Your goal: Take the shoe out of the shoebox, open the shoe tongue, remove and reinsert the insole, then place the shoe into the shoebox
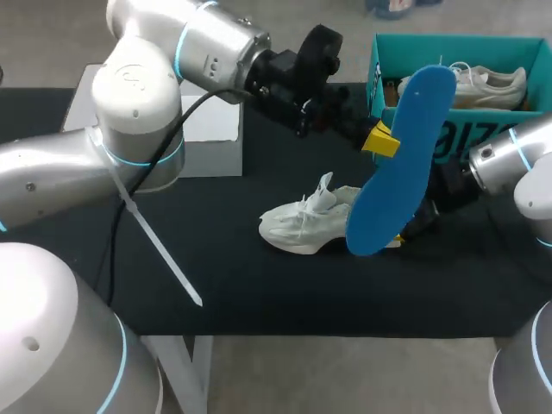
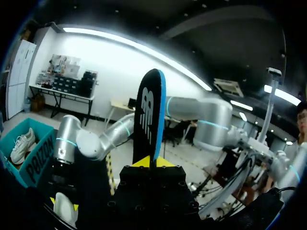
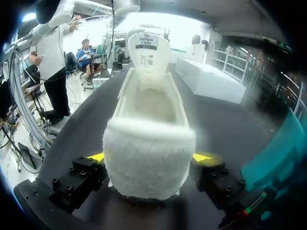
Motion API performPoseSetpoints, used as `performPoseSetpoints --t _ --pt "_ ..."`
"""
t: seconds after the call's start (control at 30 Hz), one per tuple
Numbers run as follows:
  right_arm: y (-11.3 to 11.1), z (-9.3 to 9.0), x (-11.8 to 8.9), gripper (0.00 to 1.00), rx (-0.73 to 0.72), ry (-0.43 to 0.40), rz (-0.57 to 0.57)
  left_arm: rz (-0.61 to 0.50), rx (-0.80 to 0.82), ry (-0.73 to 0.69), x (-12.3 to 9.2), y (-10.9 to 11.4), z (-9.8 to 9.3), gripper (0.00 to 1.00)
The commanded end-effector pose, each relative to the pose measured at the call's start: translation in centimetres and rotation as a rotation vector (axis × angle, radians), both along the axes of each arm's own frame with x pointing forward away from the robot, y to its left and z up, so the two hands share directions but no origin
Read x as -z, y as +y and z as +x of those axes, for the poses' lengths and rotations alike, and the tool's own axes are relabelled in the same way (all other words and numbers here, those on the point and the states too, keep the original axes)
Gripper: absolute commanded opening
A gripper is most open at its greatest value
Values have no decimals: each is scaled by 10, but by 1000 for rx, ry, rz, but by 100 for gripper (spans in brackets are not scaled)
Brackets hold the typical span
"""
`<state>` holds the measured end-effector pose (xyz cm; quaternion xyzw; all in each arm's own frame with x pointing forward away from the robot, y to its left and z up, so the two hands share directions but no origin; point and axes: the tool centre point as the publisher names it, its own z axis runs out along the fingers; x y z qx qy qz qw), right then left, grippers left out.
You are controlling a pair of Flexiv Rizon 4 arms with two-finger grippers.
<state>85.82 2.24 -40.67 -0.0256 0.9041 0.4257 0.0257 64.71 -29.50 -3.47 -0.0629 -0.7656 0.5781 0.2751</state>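
Shoe (image 1: 302, 226), white, stands mid-table on the black surface, a white box (image 1: 207, 129) well to its left; the left gripper (image 1: 384, 140) is raised above the table, fingers clamped on a blue insole (image 1: 401, 172) held upright on edge; the right gripper (image 3: 148, 158) grips the shoe's heel from both sides, tongue lifted; a teal shoebox (image 1: 448, 39) at far right holds a second white shoe (image 1: 483, 86).

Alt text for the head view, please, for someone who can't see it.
The left gripper holds a blue insole on end above a white shoe lying on the black table, whose heel the right gripper grips. Behind, a teal shoebox holds a second white shoe.
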Motion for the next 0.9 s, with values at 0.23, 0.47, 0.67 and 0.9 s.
performPoseSetpoints --t 0.23,0.47,0.67,0.9 --pt "-8 -8 -32 100 5 21 -188 -101 -73 65 -16 29 -33 0" --pt "-6 -10 -55 100 8 46 -374 -149 -89 61 -32 39 -51 0" --pt "-2 -12 -77 100 29 52 -504 -158 -101 68 -41 45 -64 0" --pt "-2 -18 -96 100 22 22 -577 -172 -133 71 -44 57 -72 0"
